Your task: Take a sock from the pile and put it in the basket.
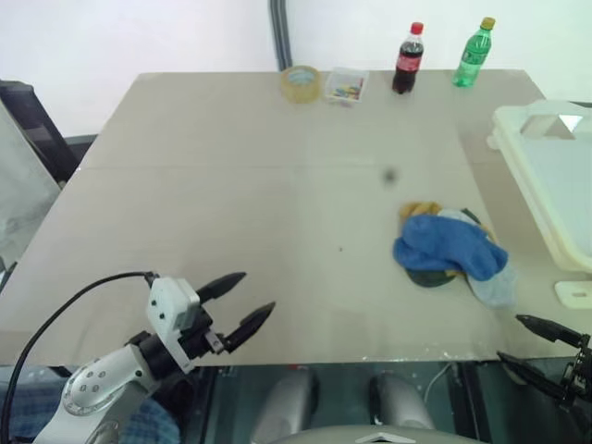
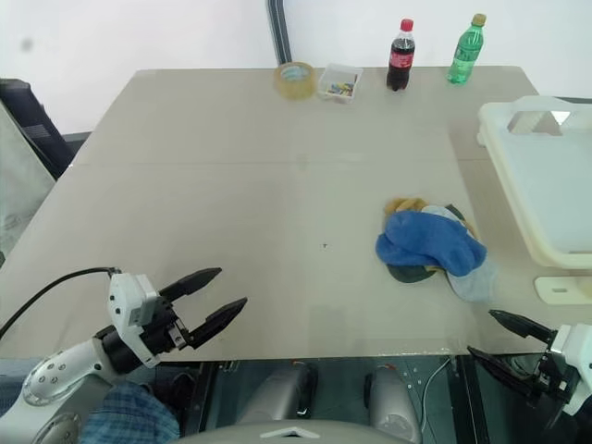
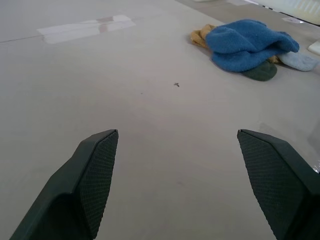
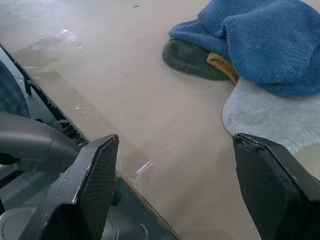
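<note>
Head cam: left gripper (image 1: pixel 248 297) is spread wide and empty over the beige table's (image 1: pixel 240 194) near edge; the sock pile (image 1: pixel 450 252) sits well off to its right, cream basket (image 1: pixel 546 176) beyond that.

Right wrist: right gripper (image 4: pixel 172 165) only part open, pile just ahead.

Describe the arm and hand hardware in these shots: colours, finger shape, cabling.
Left hand: two black tapered fingers on a white blocky housing, silver-grey wrist joint with a ring of bolts, and a black cable looping back from the housing. Right hand: the same pointed black fingers on a white housing. In the wrist views the fingers' inner faces carry a fine textured grip pattern.
</note>
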Available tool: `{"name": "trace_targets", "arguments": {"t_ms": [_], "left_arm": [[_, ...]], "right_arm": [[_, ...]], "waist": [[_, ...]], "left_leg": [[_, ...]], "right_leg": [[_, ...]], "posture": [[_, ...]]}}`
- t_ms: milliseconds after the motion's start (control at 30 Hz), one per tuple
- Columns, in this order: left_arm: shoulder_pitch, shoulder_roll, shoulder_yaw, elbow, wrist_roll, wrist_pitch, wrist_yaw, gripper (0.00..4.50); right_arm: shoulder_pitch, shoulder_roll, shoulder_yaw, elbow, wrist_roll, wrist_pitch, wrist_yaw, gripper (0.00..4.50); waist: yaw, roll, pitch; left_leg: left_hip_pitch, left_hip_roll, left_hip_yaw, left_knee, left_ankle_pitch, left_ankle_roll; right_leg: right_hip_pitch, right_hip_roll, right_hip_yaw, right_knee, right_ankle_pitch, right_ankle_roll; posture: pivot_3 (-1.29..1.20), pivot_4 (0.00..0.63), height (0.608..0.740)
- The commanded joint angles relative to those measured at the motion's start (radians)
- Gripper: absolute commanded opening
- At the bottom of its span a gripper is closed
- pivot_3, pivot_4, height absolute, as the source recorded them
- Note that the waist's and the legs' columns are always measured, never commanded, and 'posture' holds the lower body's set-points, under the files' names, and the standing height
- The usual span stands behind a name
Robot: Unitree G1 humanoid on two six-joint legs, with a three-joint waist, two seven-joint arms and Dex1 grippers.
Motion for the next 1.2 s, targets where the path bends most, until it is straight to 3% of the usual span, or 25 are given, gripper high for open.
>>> {"name": "trace_targets", "arguments": {"t_ms": [33,600,1200], "left_arm": [[0.014,-0.014,0.013,0.007,0.013,-0.051,-0.03,4.14],[0.038,-0.079,0.006,0.214,0.068,-0.272,-0.207,4.14],[0.023,-0.091,0.004,0.279,0.055,-0.336,-0.267,4.14]], "right_arm": [[-0.002,0.001,-0.031,-0.014,0.01,-0.004,0.003,3.7],[-0.028,0.005,-0.018,-0.017,-0.005,0.004,0.0,3.7],[-0.06,0.009,0.013,-0.096,-0.005,0.035,-0.029,3.7]], "waist": [[0.0,0.0,0.0],[-0.001,0.001,-0.001],[-0.002,0.001,-0.001]], "left_leg": [[0.0,0.0,0.0,0.0,0.0,0.0],[0.0,0.0,0.001,0.002,0.0,0.0],[0.002,0.0,0.002,0.007,0.0,0.0]], "right_leg": [[0.0,0.0,0.0,0.0,0.0,0.0],[0.0,0.0,0.0,0.002,0.001,0.0],[0.0,0.001,0.002,0.011,0.001,0.0]], "posture": [[0.0,0.15,0.74],[0.0,0.15,0.74],[0.0,0.15,0.74]]}}
